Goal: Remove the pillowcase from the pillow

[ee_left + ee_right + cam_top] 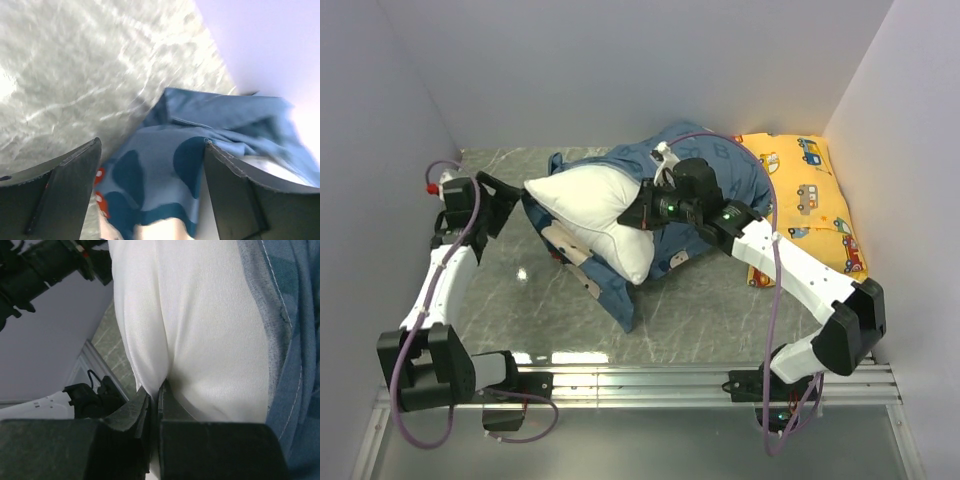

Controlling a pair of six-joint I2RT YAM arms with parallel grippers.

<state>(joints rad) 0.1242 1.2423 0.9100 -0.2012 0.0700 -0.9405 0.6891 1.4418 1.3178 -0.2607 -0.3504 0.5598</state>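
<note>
The white pillow [582,205] lies mid-table, half out of the dusty-blue pillowcase [725,165], which bunches behind it and trails under it toward the front [620,292]. My right gripper [640,214] is shut on a pinched fold of the pillow's near right end. In the right wrist view the gripper [159,389] grips white pillow fabric [200,325], with the pillowcase edge [292,340] at right. My left gripper [512,207] is open at the pillowcase's left edge. In the left wrist view the gripper [152,145] straddles printed pillowcase fabric [165,165] without closing on it.
A yellow car-print pillow [812,195] lies at the back right against the wall, partly under the pillowcase. Grey walls enclose the marble tabletop [710,310] on three sides. A metal rail [650,378] runs along the near edge.
</note>
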